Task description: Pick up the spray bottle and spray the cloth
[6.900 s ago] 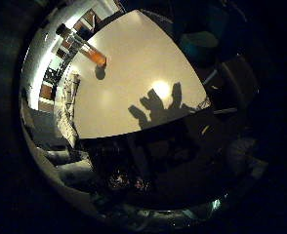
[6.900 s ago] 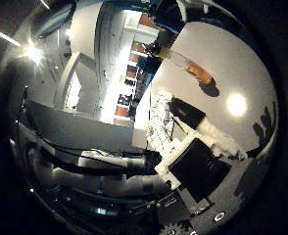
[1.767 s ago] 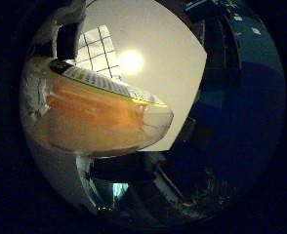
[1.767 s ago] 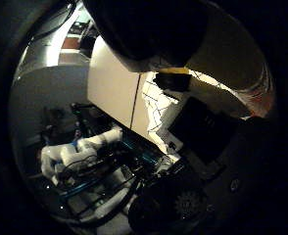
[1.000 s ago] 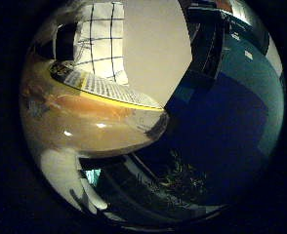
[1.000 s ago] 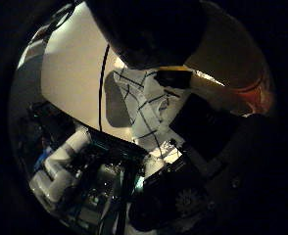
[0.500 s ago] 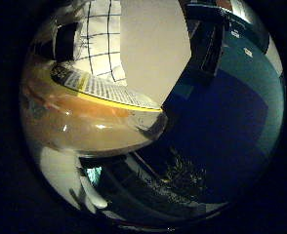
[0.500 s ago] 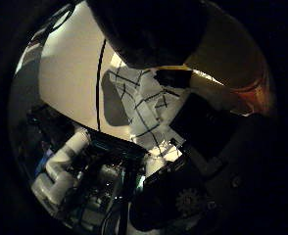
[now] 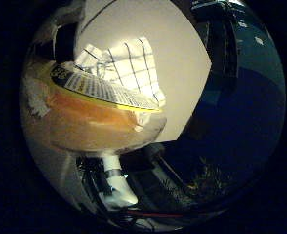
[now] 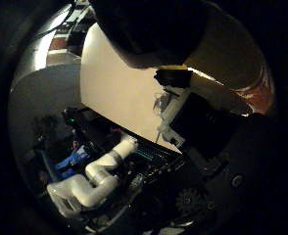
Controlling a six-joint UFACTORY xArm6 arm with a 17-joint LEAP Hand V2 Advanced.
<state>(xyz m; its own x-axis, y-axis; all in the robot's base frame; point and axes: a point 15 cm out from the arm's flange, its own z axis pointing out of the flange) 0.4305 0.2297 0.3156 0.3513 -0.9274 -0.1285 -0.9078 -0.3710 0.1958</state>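
The spray bottle (image 9: pixel 92 119) is right up against the palm now, its orange body and printed label filling much of the little-finger-side view, so it is lifted off the table (image 9: pixel 182 63) and carried in the hand (image 10: pixel 203 122). The thumb-side view shows dark and white parts of that hand pressed close along the bottle's side, and I'd judge the fingers wrapped round it, though the curl itself is mostly hidden in shadow. Beyond the bottle, the checked cloth (image 9: pixel 129 68) lies crumpled on the pale tabletop, below and ahead of the palm, clear of the bottle and not touching it. The bottle's long axis runs across the palm, roughly level rather than upright, and I can't make out the nozzle or which way it points. That is what the next move turns on: the nozzle end has to face the cloth before the trigger is squeezed. There's plenty of bare table around the cloth, but the table's edge runs just beside it, with dark floor beyond, so aim should stay inboard.
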